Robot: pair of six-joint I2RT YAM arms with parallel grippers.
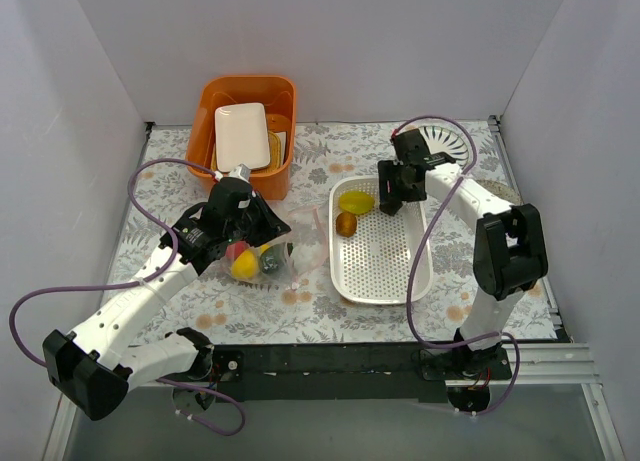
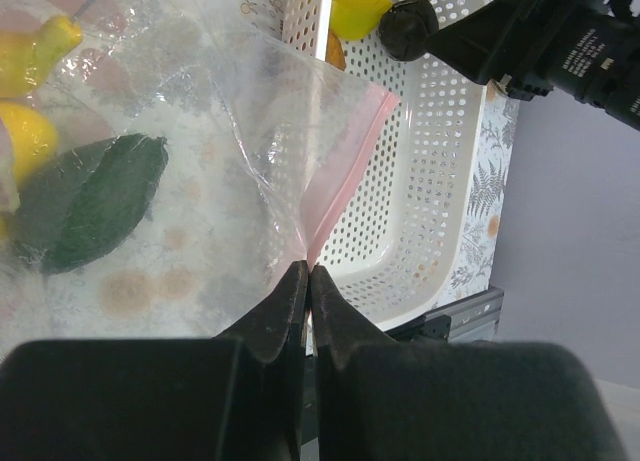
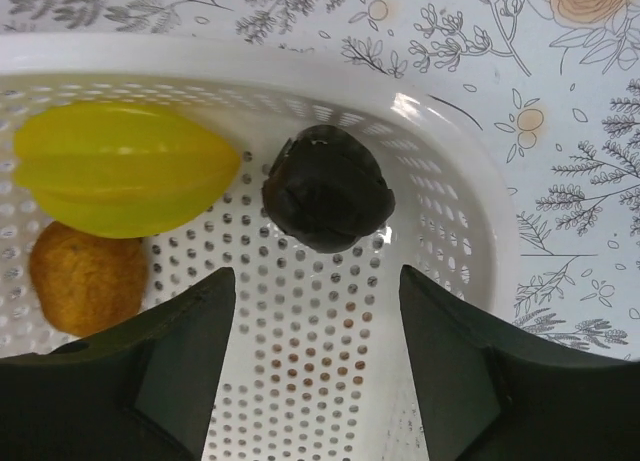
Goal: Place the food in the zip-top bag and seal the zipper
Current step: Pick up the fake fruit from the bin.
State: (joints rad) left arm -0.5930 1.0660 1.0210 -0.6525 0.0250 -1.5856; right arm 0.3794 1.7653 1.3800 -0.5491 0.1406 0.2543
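Observation:
The clear zip-top bag [image 1: 268, 257] lies left of the white perforated basket [image 1: 385, 266]. It holds a yellow banana [image 2: 40, 43], a yellow round piece [image 2: 20, 136], a green leaf piece [image 2: 95, 196] and a red piece [image 1: 238, 249]. My left gripper [image 2: 308, 269] is shut on the pale-pink zipper strip [image 2: 345, 156] at the bag's mouth; it also shows in the top view [image 1: 275, 228]. My right gripper [image 3: 315, 281] is open and empty, low over the basket's far end, just short of a dark round piece [image 3: 328, 188]. A yellow star fruit [image 3: 125, 166] and a brown piece [image 3: 88, 278] lie beside it.
An orange bin [image 1: 215, 106] holding a white plate [image 1: 242, 136] stands at the back, behind the bag. The basket's rim [image 3: 450, 131] curves close around my right gripper. White walls close in the table on three sides.

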